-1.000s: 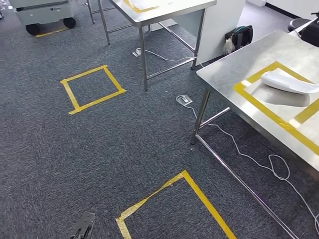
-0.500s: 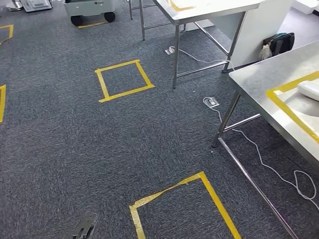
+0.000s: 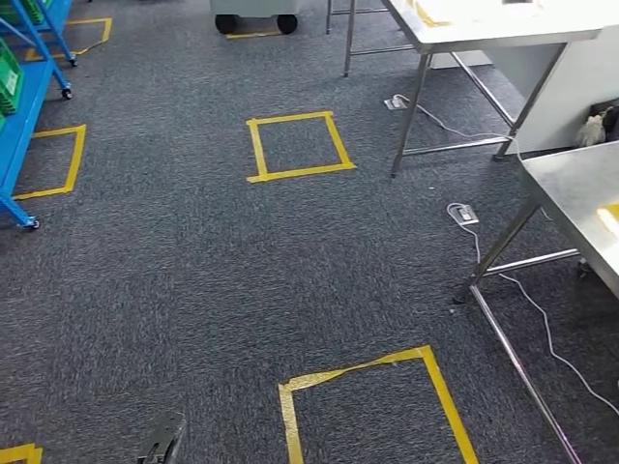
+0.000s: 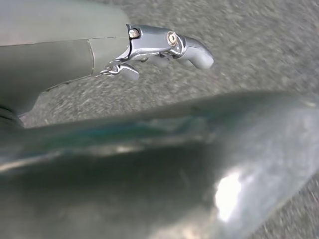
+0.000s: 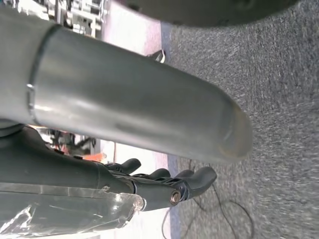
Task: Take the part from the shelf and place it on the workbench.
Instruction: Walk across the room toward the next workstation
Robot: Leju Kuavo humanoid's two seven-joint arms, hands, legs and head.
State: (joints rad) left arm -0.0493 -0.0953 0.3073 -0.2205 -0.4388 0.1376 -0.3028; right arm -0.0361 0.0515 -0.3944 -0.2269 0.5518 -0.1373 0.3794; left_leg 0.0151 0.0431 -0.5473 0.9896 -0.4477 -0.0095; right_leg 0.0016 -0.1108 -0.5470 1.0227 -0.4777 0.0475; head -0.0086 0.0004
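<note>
Our view swings left: blue metal shelf (image 3: 29, 97) enters, steel tabletop (image 3: 570, 193) slides to the right edge, white part gone from sight. Left hand (image 4: 165, 47) and right hand (image 5: 169, 184) hang with fingers loosely curled, holding nothing.

Dark grey speckled carpet (image 3: 183, 280) with yellow tape squares (image 3: 299, 145), blue shelf frame (image 3: 22, 116) holding green bins (image 3: 9, 72) upper left, silver steel workbench (image 3: 570, 193) right with yellow tape, white cable (image 3: 540, 319) lower right.
</note>
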